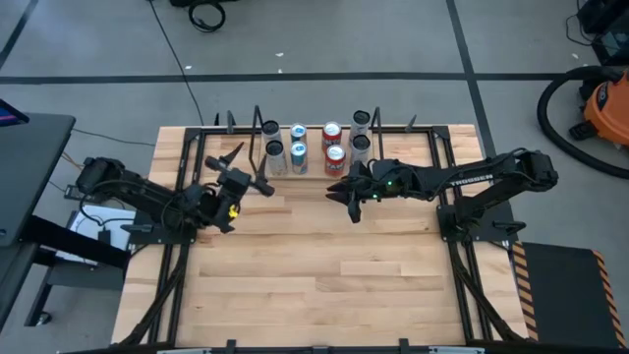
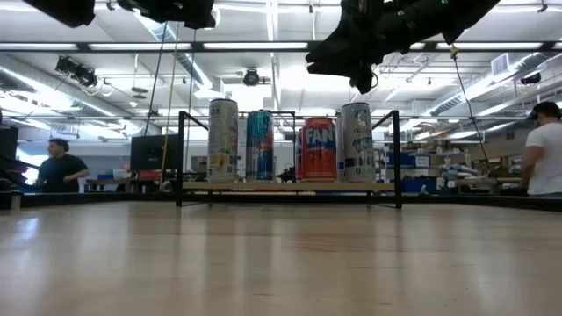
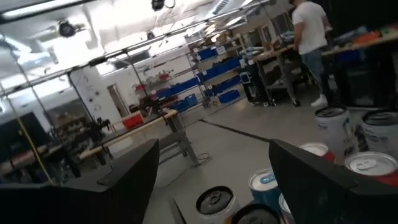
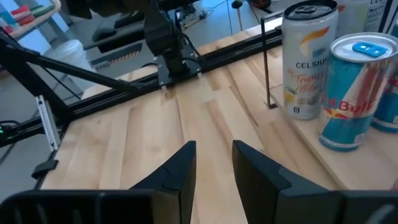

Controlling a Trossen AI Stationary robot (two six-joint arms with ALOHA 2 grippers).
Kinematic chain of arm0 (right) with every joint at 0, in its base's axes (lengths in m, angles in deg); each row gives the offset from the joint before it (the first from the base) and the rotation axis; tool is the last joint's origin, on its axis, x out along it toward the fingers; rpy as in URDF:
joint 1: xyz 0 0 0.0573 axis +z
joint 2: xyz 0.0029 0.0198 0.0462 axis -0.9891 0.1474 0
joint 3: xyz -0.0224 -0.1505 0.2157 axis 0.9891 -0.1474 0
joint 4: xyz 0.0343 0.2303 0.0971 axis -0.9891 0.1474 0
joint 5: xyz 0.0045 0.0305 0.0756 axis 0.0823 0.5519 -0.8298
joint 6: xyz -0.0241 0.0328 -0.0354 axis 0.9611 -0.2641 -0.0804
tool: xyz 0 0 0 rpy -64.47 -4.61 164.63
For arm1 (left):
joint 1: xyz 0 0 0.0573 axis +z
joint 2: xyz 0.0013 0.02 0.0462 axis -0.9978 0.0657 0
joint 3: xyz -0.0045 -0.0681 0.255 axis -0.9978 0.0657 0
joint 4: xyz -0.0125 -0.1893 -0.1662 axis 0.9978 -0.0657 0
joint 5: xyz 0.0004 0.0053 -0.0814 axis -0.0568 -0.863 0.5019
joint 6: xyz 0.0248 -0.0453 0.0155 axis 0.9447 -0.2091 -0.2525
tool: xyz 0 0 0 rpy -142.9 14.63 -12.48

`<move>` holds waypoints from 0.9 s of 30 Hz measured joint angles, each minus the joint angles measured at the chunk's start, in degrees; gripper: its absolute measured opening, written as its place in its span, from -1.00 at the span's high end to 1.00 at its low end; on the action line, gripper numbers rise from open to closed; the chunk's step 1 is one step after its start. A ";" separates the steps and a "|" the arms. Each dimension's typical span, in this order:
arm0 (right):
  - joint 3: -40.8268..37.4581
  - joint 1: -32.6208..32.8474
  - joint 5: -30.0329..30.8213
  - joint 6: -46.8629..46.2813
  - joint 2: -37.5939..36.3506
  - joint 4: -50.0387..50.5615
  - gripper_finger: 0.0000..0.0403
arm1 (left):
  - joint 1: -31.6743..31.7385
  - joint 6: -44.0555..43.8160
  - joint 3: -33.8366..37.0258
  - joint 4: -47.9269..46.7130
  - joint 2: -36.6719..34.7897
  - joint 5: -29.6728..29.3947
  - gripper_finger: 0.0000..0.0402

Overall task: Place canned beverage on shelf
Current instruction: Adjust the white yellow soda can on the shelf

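Note:
The shelf [image 2: 290, 186], a low light-wood board between thin black uprights, stands at the table's far middle. Several cans stand upright on it in two rows, among them a tall white can [image 2: 222, 140], a blue one [image 2: 260, 145], an orange one [image 2: 319, 149], a Celsius can [image 4: 308, 59] and a Red Bull can [image 4: 357, 93]. My left gripper [image 1: 251, 169] hovers just in front of the shelf's left end, wide open and holding nothing [image 3: 211, 180]. My right gripper [image 1: 341, 197] hovers in front of the shelf's middle. Its fingers [image 4: 214, 162] stand a narrow gap apart with nothing between them.
Bare wooden table top [image 1: 324, 275] stretches from the shelf to the near edge. Black frame rails [image 1: 182, 246] run along the table's left and right sides. People stand in the room beyond the table [image 2: 61, 167], [image 2: 546, 149].

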 joint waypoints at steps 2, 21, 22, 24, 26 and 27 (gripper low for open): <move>0.00 0.00 -0.02 0.36 0.00 -0.07 0.44 | -0.58 -0.06 -1.30 -3.88 -0.04 0.06 -0.55; 0.00 0.00 -0.22 2.47 0.00 3.40 0.44 | 2.60 -40.15 -30.38 -77.06 -1.63 34.58 -0.55; 0.00 0.00 -0.22 2.18 0.00 3.40 0.44 | 4.29 -44.01 -32.93 -83.33 -1.82 38.05 -0.55; 0.00 0.00 -0.22 1.80 0.00 3.51 0.44 | 7.09 -48.54 -37.20 -92.88 -1.83 40.05 -0.55; 0.00 0.00 -0.24 1.68 0.00 3.62 0.44 | 9.94 -50.24 -40.02 -99.19 -1.84 40.17 -0.55; 0.00 0.00 -0.24 1.69 0.00 3.67 0.44 | 11.30 -50.71 -40.87 -101.34 -1.85 40.20 -0.55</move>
